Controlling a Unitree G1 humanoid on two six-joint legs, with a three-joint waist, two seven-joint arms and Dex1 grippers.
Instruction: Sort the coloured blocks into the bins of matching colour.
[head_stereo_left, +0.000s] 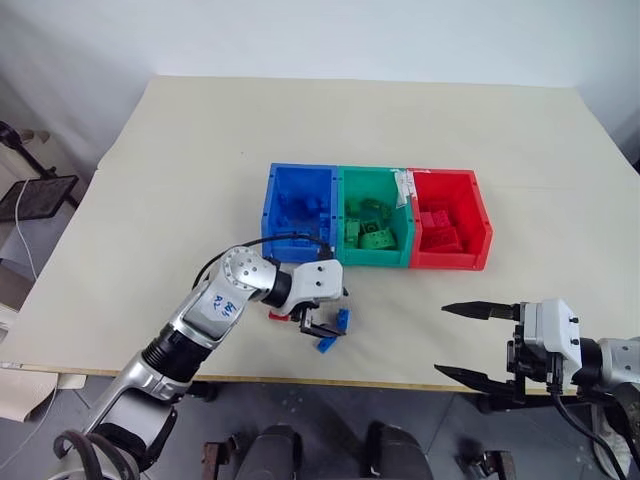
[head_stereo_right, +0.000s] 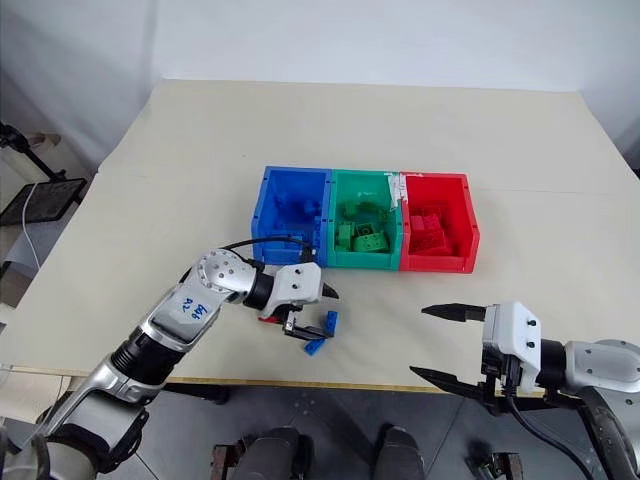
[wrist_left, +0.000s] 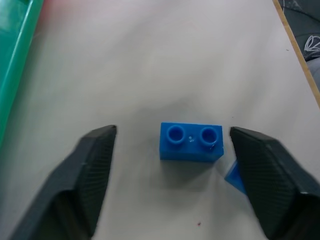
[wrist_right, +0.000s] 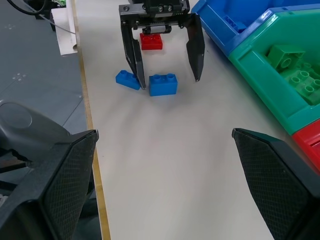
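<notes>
Left wrist view shows the left gripper (wrist_left: 172, 165) with jaws open astride a blue block (wrist_left: 191, 142) on the tabletop (wrist_left: 150, 60); probably light, rigid and slick, so clamp its flat sides.

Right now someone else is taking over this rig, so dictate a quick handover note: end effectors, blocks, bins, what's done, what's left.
Left end effector: open, straddling a two-stud blue block on the table, not yet gripping it.
Right end effector: open, empty, over the table's near edge.
On the table: a second blue block beside the first, a red block to the left of them.
Bins: blue bin, green bin and red bin already hold matching blocks.
Left: bin both blue blocks, then the red one.
</notes>
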